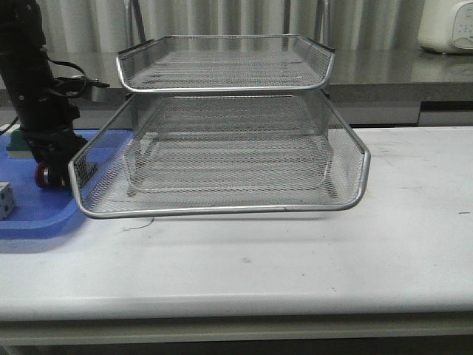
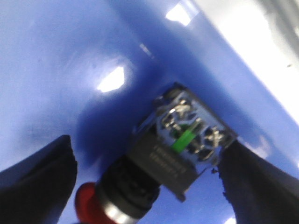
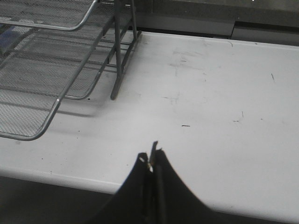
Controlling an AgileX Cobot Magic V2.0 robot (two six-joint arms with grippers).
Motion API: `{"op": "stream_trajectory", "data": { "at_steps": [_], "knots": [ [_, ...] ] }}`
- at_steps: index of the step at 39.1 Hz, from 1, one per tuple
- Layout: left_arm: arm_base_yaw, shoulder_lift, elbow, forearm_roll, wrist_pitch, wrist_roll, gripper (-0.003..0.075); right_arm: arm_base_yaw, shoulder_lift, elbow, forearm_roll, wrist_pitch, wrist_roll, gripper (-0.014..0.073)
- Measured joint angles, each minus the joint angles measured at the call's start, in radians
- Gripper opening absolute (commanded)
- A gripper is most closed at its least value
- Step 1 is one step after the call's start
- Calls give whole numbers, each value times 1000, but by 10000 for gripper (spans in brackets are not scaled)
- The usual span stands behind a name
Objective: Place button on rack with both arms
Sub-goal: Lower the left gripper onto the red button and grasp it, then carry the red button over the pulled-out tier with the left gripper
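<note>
The left gripper (image 2: 149, 186) straddles the button (image 2: 173, 151) on the blue tray (image 2: 56, 56) with fingers spread, the right gripper (image 3: 152, 161) is pinched empty, and the rack (image 1: 222, 148) holds nothing.

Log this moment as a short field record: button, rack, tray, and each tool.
button: lying on its side on the blue tray, red head visible
left tool: open, fingers on either side of the button, not closed on it
right tool: shut, empty, over bare table
rack: wire mesh, centre of table, no button on it
task status: button not yet lifted
</note>
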Motion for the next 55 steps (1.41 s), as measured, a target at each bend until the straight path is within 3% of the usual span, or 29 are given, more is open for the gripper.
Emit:
{"op": "stream_trajectory", "data": {
  "at_steps": [11,21,32,41,55],
  "knots": [
    [0,1,0,-19,-10,23,542,0,0,0,0,0,0,-110],
    [0,1,0,-23,-10,32,291,0,0,0,0,0,0,-110],
    [0,1,-2,-15,-13,34,151,0,0,0,0,0,0,-110],
    [10,2,-68,2,21,5,104,0,0,0,0,0,0,-110],
    [50,-162,-98,81,30,-218,104,0,0,0,0,0,2,-110]
  ]
}}
